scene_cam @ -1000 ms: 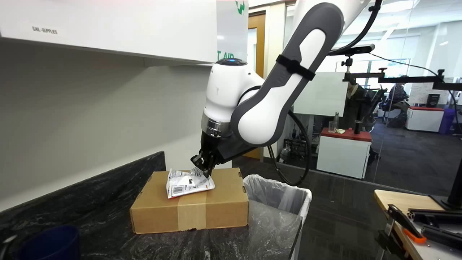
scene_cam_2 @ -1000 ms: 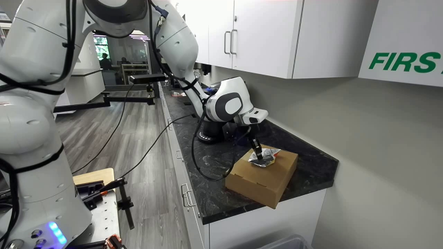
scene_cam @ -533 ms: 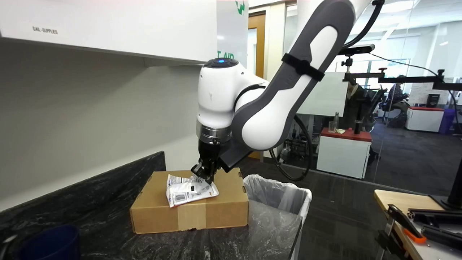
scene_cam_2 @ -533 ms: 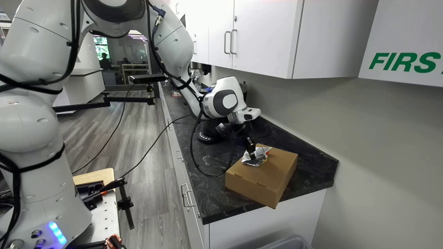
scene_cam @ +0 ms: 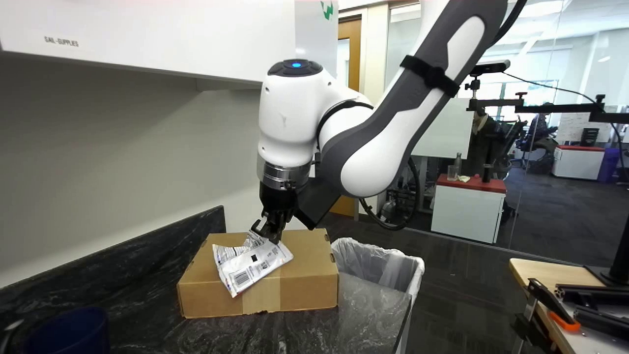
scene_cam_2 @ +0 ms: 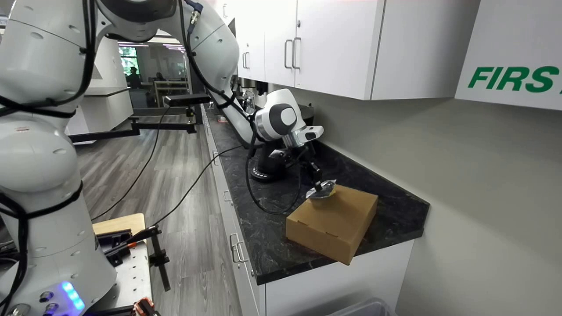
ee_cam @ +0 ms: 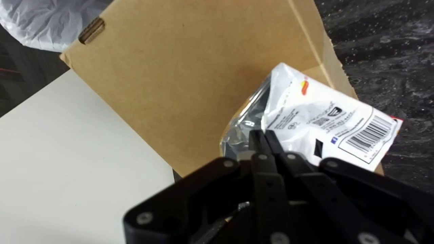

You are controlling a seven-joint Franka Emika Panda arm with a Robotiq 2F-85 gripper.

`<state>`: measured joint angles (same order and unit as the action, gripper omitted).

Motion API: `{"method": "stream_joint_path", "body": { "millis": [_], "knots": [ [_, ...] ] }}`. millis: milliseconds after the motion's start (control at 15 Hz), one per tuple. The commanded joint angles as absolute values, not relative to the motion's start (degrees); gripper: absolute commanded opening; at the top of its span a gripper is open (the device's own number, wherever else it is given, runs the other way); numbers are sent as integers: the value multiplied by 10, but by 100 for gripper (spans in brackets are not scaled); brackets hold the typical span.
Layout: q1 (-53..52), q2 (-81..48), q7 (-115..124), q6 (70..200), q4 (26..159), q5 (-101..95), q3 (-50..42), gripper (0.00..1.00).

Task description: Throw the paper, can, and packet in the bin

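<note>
The packet (scene_cam: 258,265) is a silvery-white wrapper with print and a barcode. It is tilted over the taped edge of the brown cardboard box; it also shows in an exterior view (scene_cam_2: 322,190) and in the wrist view (ee_cam: 342,125). My gripper (scene_cam: 268,237) is shut on the packet's crinkled end; its fingertips meet on the wrapper in the wrist view (ee_cam: 264,134). I cannot tell whether the packet still touches the box. The bin (scene_cam: 415,275), lined with a whitish bag, stands past the counter's end; its liner shows in the wrist view (ee_cam: 44,37). Paper and can are out of view or hidden.
The cardboard box (scene_cam: 309,268) sits on the dark counter (scene_cam: 363,305), under the gripper and near the bin. A dark blue cup (scene_cam: 69,332) stands on the counter. White cabinets (scene_cam: 147,39) hang above. A greyish plastic rim (scene_cam_2: 369,307) shows at an exterior view's bottom edge.
My gripper and the packet have moved together toward the taped side of the box. The packet has turned and tilted, its barcode end now over that edge.
</note>
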<state>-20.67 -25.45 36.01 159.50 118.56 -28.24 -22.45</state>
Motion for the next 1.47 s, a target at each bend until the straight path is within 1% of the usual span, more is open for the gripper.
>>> {"method": "stream_joint_path", "body": {
  "millis": [0, 200, 333, 667, 867, 1400],
  "knots": [
    [-215, -214, 375, 1562, 1200, -321, -235, 1],
    [-195, -205, 364, 1516, 1180, -316, -216, 1],
    [-191, -177, 373, 1477, 1185, -327, -214, 1],
    [-161, -206, 391, 1395, 1126, -346, -191, 1],
    [-144, -163, 394, 1345, 1134, -370, -179, 2],
    [-76, -39, 323, 1287, 1186, -332, -101, 1]
  ]
}}
